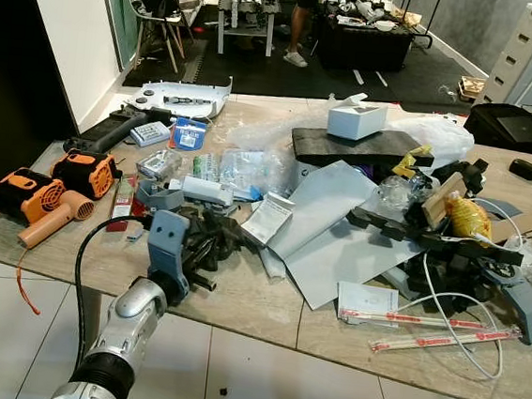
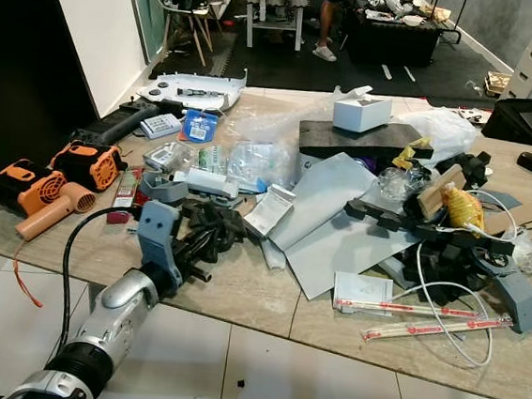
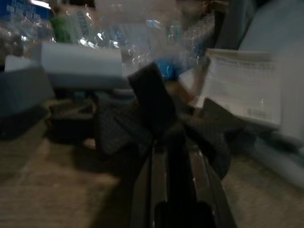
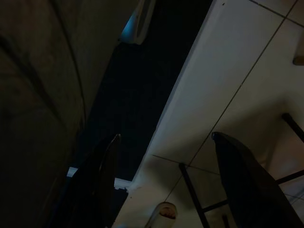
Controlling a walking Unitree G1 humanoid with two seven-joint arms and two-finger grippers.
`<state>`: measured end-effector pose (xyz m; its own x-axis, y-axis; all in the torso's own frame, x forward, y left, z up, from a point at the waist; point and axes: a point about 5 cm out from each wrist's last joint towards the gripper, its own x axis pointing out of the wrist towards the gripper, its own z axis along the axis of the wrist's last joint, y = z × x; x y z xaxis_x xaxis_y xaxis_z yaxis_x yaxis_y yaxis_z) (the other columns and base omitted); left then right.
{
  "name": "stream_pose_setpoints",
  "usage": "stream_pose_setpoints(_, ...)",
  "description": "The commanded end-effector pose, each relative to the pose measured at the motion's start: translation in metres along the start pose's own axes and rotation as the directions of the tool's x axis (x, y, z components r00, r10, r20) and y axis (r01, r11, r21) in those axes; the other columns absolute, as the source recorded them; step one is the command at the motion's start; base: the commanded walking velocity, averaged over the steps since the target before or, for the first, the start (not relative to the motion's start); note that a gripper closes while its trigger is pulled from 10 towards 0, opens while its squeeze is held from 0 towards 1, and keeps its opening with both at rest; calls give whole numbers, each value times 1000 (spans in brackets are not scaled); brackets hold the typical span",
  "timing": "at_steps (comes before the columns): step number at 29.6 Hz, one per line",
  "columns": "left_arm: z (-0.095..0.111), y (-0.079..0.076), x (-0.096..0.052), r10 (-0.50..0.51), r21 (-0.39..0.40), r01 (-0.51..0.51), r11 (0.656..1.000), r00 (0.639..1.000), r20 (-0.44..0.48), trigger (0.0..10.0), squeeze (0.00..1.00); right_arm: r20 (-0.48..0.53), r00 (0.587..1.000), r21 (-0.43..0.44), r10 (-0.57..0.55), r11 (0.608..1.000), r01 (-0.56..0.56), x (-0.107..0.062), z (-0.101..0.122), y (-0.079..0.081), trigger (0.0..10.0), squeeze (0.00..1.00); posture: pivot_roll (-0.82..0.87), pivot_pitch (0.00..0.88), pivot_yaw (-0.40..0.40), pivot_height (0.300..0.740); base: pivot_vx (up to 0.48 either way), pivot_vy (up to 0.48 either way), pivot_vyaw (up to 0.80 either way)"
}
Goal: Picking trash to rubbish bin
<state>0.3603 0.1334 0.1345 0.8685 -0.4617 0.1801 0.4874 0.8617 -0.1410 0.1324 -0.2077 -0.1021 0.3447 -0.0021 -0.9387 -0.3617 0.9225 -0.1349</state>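
A crumpled black scrap (image 1: 208, 236) lies near the cluttered tabletop's (image 1: 246, 306) front edge, beside a white leaflet (image 1: 267, 218). The left gripper (image 3: 166, 137) reaches it, fingers pressed together around it. The right gripper (image 4: 166, 180) hangs idle, fingers spread.

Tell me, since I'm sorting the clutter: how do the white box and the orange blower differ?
The white box is pale and blocky; the orange blower is orange and black with a nozzle. The box sits on a dark slab far back; the blower lies on the table by its left edge. Neither is held.
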Motion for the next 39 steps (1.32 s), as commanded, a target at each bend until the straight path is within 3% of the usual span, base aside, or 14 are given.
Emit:
stream_pose_setpoints(1, 3, -1, -3, -26, -138, 34, 990, 998, 62, 0, 0, 11, 999, -7, 43, 999, -43, 2, 5, 13, 10000, 0, -155, 169, 63, 740, 0, 0, 0)
stream_pose_setpoints(7, 35, 8, -12, -112, -297, 192, 935, 957, 268, 0, 0, 19, 999, -15, 38, 999, -38, 2, 10, 11, 10000, 0, -146, 150, 57, 740, 0, 0, 0)
stream_pose_setpoints(15, 64, 4, -37, -316, -378, 503, 777, 832, 456, 0, 0, 31, 999, -29, 34, 999, -33, 2, 17, 9, 10000, 0, -140, 131, 52, 740, 0, 0, 0)
stream_pose_setpoints(16, 66, -6, -46, -406, -373, 597, 710, 780, 476, 1490, 0, 34, 999, -34, 28, 999, -27, 2, 18, 8, 10000, 0, -135, 125, 49, 740, 0, 0, 0)
stream_pose_setpoints(17, 66, -6, -46, -406, -373, 597, 710, 780, 476, 1490, 0, 34, 999, -34, 28, 999, -27, 2, 18, 8, 10000, 0, -135, 125, 49, 740, 0, 0, 0)
stream_pose_setpoints(18, 61, -15, -50, -469, -363, 637, 680, 759, 453, 6784, 0, 35, 999, -35, 24, 999, -23, 2, 18, 7, 10000, 0, -134, 123, 48, 740, 0, 0, 0)
stream_pose_setpoints(20, 57, -21, -53, -507, -358, 659, 661, 745, 434, 6784, 0, 35, 999, -36, 22, 999, -21, 2, 19, 7, 10000, 0, -134, 123, 48, 740, 0, 0, 0)
stream_pose_setpoints(21, 51, -27, -57, -542, -377, 682, 626, 729, 419, 10000, 0, 35, 999, -39, 17, 999, -15, 2, 19, 6, 10000, 0, -132, 119, 47, 740, 0, 0, 0)
stream_pose_setpoints(23, 40, -41, -64, -583, -428, 718, 548, 695, 420, 10000, 0, 33, 999, -43, 0, 999, 1, 2, 19, 3, 10000, 0, -128, 115, 45, 740, 0, 0, 0)
stream_pose_setpoints(26, 30, -53, -70, -582, -480, 727, 491, 684, 440, 10000, 0, 29, 999, -47, -16, 999, 17, 1, 20, -2, 10000, 0, -116, 108, 41, 740, 0, 0, 0)
stream_pose_setpoints(31, 13, -60, -79, -577, -537, 686, 491, 718, 390, 10000, 0, 28, 999, -50, -25, 998, 26, 1, 22, -4, 10000, 0, -110, 106, 37, 740, 0, 0, 0)
stream_pose_setpoints(34, 4, -61, -81, -567, -561, 653, 509, 745, 352, 10000, 0, 29, 999, -54, -26, 998, 28, 1, 22, -5, 10000, 0, -108, 106, 35, 740, 0, 0, 0)
stream_pose_setpoints(35, -5, -62, -81, -537, -595, 596, 540, 788, 302, 10000, 0, 29, 999, -60, -27, 998, 29, 1, 23, -5, 10000, 0, -103, 107, 30, 740, 0, 0, 0)
stream_pose_setpoints(39, -10, -65, -81, -531, -611, 571, 548, 802, 273, 10000, 0, 27, 999, -68, -27, 997, 29, 1, 23, -5, 10000, 0, -97, 104, 27, 740, 0, 0, 0)
